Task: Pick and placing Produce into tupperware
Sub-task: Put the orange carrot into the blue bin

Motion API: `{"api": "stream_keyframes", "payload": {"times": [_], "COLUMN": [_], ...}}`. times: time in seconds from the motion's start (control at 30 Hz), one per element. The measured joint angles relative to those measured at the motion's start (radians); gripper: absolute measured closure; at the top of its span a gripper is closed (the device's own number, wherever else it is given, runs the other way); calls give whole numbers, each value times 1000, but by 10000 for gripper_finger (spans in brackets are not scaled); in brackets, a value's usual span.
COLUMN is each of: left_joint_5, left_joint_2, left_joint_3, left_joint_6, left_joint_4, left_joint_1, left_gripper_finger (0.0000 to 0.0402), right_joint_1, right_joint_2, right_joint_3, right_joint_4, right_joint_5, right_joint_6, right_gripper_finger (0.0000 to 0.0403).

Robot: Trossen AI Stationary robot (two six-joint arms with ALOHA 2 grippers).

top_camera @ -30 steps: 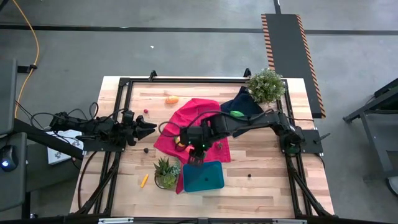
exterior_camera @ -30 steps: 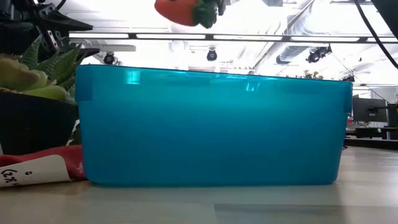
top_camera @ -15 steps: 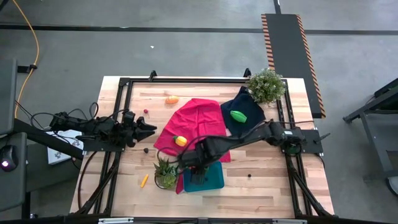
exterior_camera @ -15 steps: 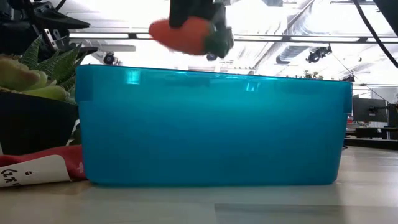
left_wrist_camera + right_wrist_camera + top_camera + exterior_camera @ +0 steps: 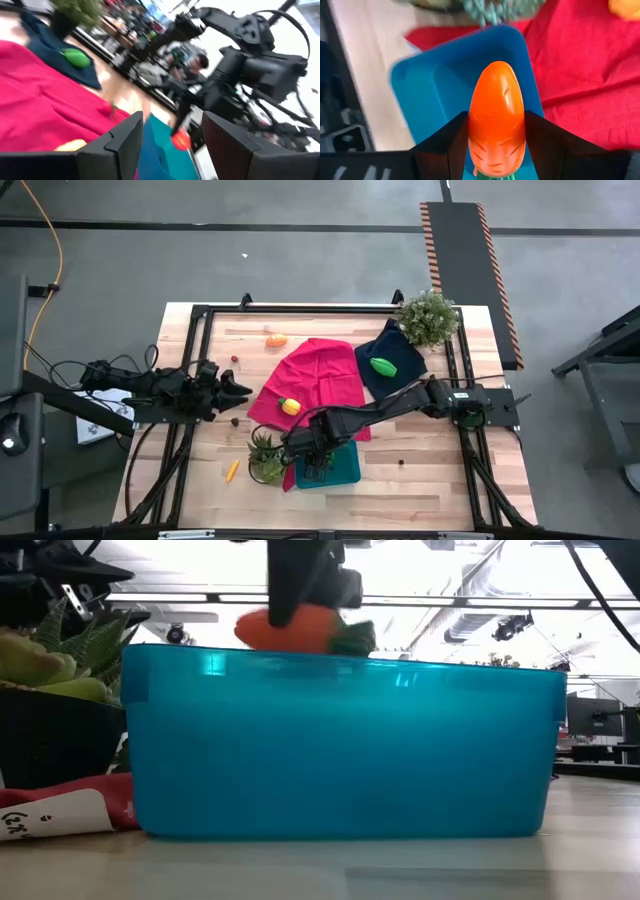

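Observation:
My right gripper (image 5: 315, 457) hangs over the teal tupperware (image 5: 340, 468), shut on a red-orange carrot (image 5: 293, 628) with a green top, just above the tub's rim (image 5: 340, 660). Other produce lies loose: a green oval (image 5: 383, 366) on the navy cloth, a yellow-orange piece (image 5: 290, 406) on the red cloth (image 5: 315, 375), an orange piece (image 5: 276, 340) and a thin yellow stick (image 5: 232, 470) on the wood. At the table's left my left gripper (image 5: 238, 390) stands open, pointing level, with nothing between its fingers. My right gripper pinches the carrot's two sides (image 5: 476, 135) between its two fingers (image 5: 445, 147), on the thick half near the green top. The fingers come from above, pointing steeply down, and lie across the carrot. It hangs about level, clear of the tub, green end (image 5: 352, 638) toward the low view's right.
A small potted succulent (image 5: 266, 457) stands right beside the tub's left side, on the wood by the red cloth's corner. A bushy plant (image 5: 428, 317) is at the far right. Small dark bits (image 5: 401, 462) lie on the wood. A black frame (image 5: 190, 320) borders the table.
My right gripper has carried the carrot from over the red cloth toward the table's near edge and down, until it hangs over the tub. The carrot has sunk from well above the tub to just over its rim, staying about level.

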Motion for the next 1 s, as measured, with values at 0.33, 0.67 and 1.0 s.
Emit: {"api": "stream_keyframes", "payload": {"times": [0.33, 0.67, 1.0], "left_joint_5": [135, 138, 138], "left_joint_2": [0, 0, 0], "left_joint_3": [0, 0, 0], "left_joint_6": [7, 7, 7], "left_joint_4": [-22, -23, -23], "left_joint_1": [0, 0, 0], "left_gripper_finger": [208, 208, 208], "right_joint_1": [0, 0, 0], "right_joint_2": [0, 1, 1], "right_joint_3": [-126, -213, -234], "right_joint_4": [74, 204, 235], "right_joint_5": [-28, -51, -52], "right_joint_6": [65, 115, 131], "right_gripper_finger": [240, 240, 206]}}
